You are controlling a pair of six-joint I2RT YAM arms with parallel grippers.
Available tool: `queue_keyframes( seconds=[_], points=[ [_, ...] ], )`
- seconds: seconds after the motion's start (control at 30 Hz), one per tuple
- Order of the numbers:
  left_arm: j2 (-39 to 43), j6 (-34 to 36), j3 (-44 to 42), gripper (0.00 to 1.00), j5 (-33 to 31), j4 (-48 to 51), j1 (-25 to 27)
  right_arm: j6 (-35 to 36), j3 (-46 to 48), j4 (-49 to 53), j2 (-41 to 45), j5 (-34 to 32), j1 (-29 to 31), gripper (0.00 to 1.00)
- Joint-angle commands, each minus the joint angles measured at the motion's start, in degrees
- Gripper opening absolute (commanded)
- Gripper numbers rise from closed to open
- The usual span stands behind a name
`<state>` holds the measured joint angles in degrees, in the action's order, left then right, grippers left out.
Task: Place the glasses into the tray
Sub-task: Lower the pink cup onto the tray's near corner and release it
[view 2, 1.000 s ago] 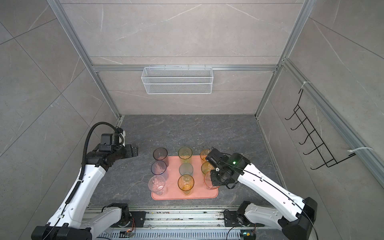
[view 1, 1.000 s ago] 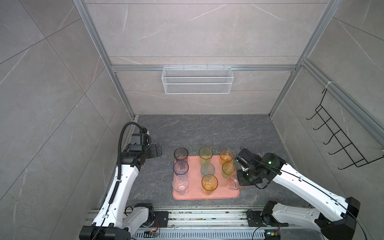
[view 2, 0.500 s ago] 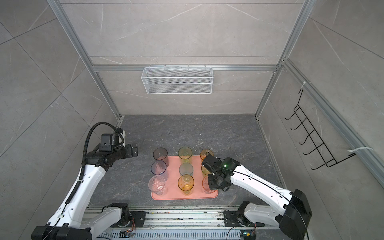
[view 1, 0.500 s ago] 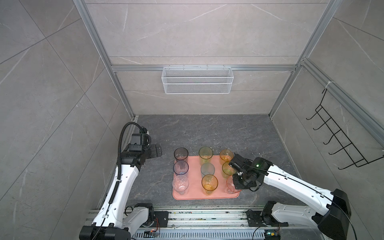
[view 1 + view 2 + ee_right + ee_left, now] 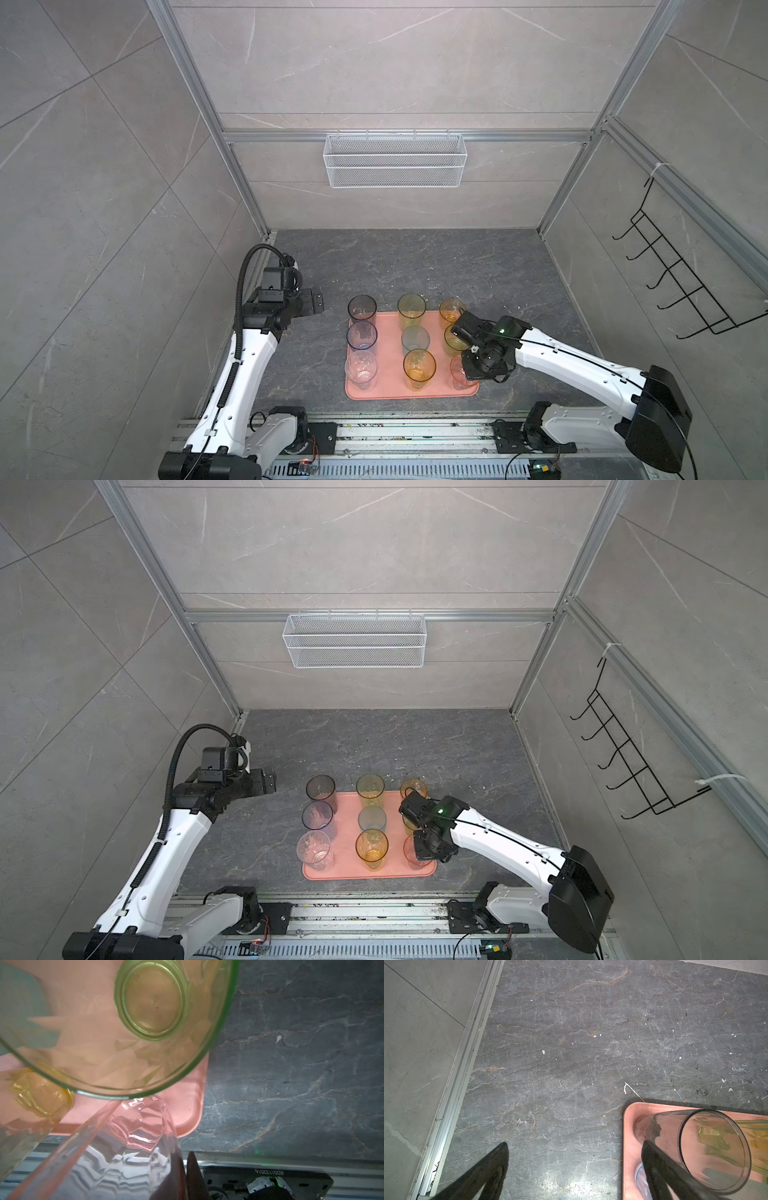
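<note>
Glasses [image 5: 415, 338], nine on one tray [image 5: 390, 388], left fingers [image 5: 492, 1167] spread empty, right fingers [image 5: 194, 1174] clamped on pink glass [image 5: 135, 1126].

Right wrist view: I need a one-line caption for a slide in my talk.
Right gripper pinches the pink glass by its rim at the tray corner, beside the green glass.

White wire mesh basket [image 5: 395, 160] [image 5: 353, 640] hung on back wall [image 5: 395, 62], just under horizontal aluminium rail [image 5: 407, 136]; seen in both top views. Black wire hook rack [image 5: 683, 266] mounted on right-hand wall. Dark grey veined stone surface [image 5: 415, 266] enclosed by grey tiled walls on three sides. Small white specks [image 5: 543, 1051] scattered over surface, shown in left wrist view. Metal track [image 5: 415, 432] laid along near edge of surface.
</note>
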<state>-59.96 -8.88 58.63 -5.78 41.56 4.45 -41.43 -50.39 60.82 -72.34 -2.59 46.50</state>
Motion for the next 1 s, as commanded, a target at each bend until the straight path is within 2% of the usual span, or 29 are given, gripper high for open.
queue_keyframes(
  seconds=[0.0,0.83,0.97],
  points=[
    [0.7,-0.3,1.1,1.00,0.3,-0.1,-0.4,-0.8,0.7,-0.7,-1.1,-1.4,0.3,0.00],
    [0.7,-0.3,1.2,1.00,0.3,0.1,-0.4,-2.3,2.1,-3.8,-4.9,-1.4,0.3,0.00],
    [0.7,-0.4,1.2,1.00,0.3,0.1,-0.4,-2.4,2.1,-3.7,-5.7,-1.4,0.3,0.04]
  ],
)
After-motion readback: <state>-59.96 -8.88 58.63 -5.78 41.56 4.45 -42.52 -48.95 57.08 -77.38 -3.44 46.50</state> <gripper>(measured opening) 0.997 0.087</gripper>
